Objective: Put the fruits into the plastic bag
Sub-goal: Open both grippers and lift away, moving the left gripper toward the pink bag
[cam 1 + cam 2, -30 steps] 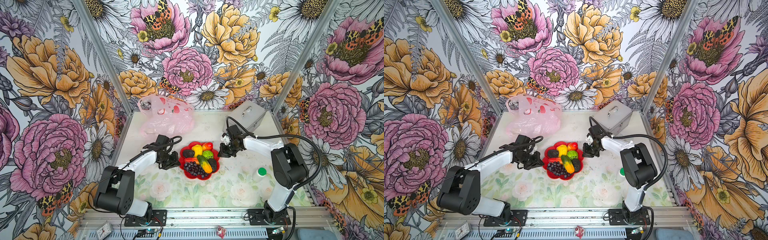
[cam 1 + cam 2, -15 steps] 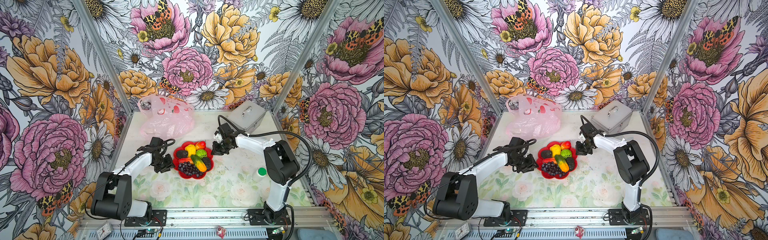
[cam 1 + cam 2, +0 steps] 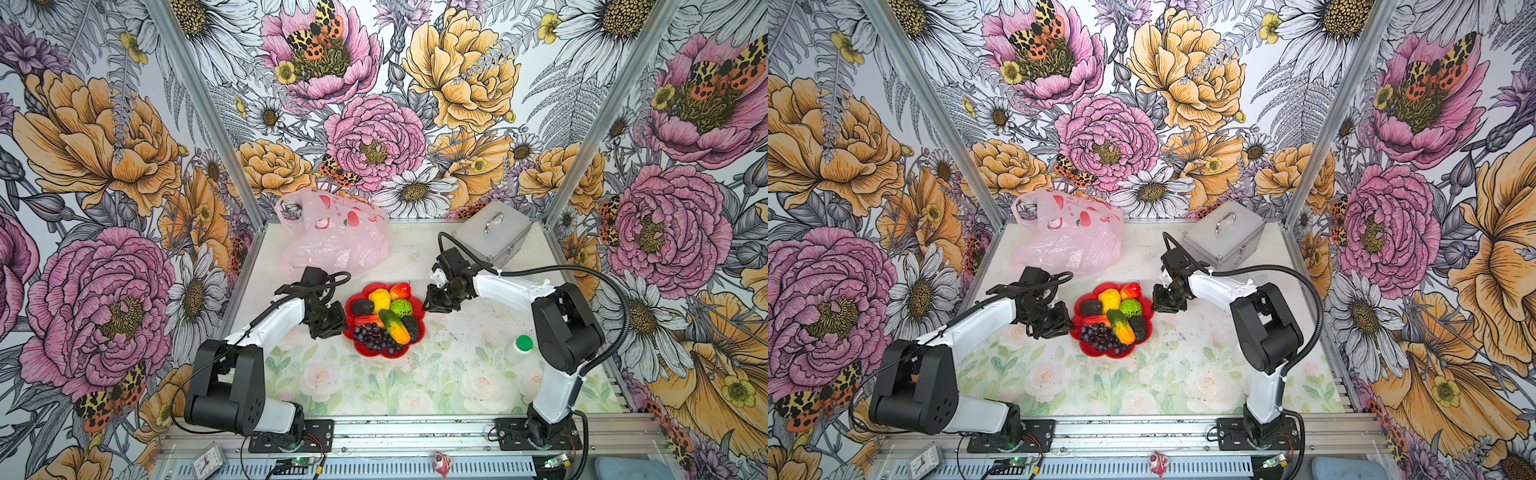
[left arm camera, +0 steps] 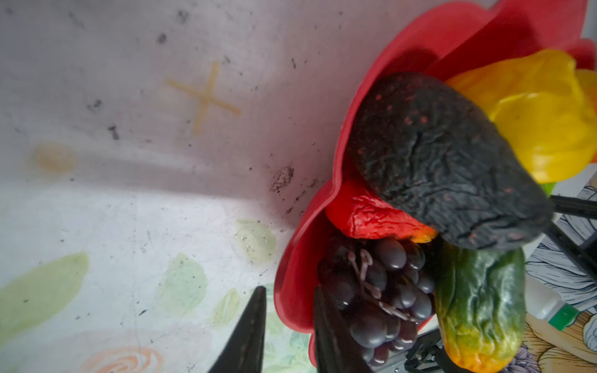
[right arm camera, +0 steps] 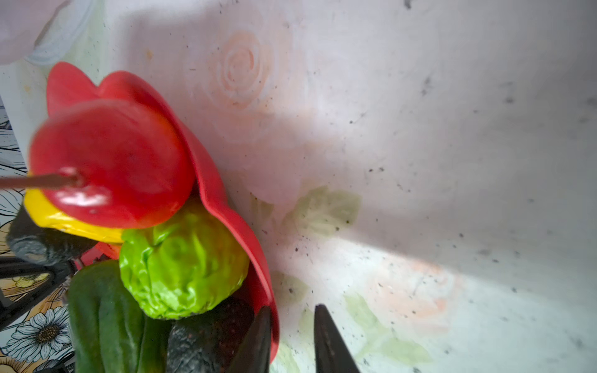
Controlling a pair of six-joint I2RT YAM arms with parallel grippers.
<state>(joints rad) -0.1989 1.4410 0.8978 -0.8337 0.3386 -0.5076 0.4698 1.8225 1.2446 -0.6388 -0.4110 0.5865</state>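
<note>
Wrist views showed left gripper (image 4: pixel 289 290) and right gripper (image 5: pixel 294 306), jaws narrowly parted, astride the plate (image 4: pixel 416 38) rim; top views hid this. 8 fruits (image 3: pixel 384 320), 1 bag (image 3: pixel 336 243).

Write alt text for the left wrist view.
The left claw straddles the rim of a red flower-shaped plate, jaws apart. The plate, on a floral tabletop, holds a dark avocado, yellow fruit, red-orange fruit, purple grapes and a green-orange mango.
</note>
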